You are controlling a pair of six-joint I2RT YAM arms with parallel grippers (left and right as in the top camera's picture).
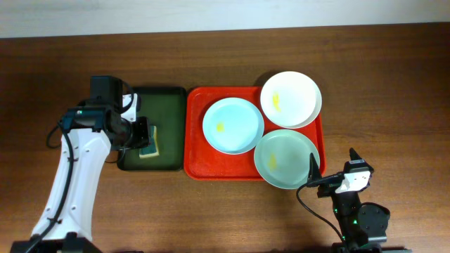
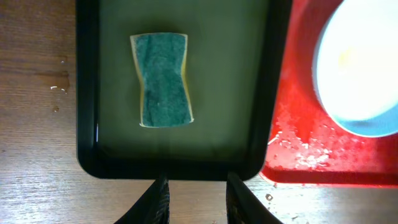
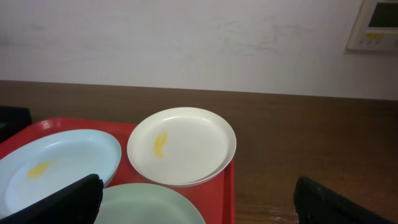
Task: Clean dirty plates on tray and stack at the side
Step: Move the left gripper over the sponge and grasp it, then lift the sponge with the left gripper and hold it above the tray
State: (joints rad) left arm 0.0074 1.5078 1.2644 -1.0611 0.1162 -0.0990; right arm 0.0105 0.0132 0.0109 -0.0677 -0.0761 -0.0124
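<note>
Plates crowd the red tray (image 1: 199,151): the white plate (image 1: 291,98) overhangs its far rim, the green plate (image 1: 286,159) its near rim, and the blue plate (image 1: 233,125) sits between. The left gripper (image 2: 198,200), fingers slightly apart and empty, hangs over the green tray, with the sponge (image 2: 163,81) loose inside. The right gripper (image 1: 334,163) gapes wide beside the green plate, with bare table (image 1: 394,105) to its right.

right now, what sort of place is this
Likely a robot test bench staged for dishwashing: brown wooden table, bright red plastic tray of yellow-smeared round plates, green-topped sponge in a dark green tray.
</note>
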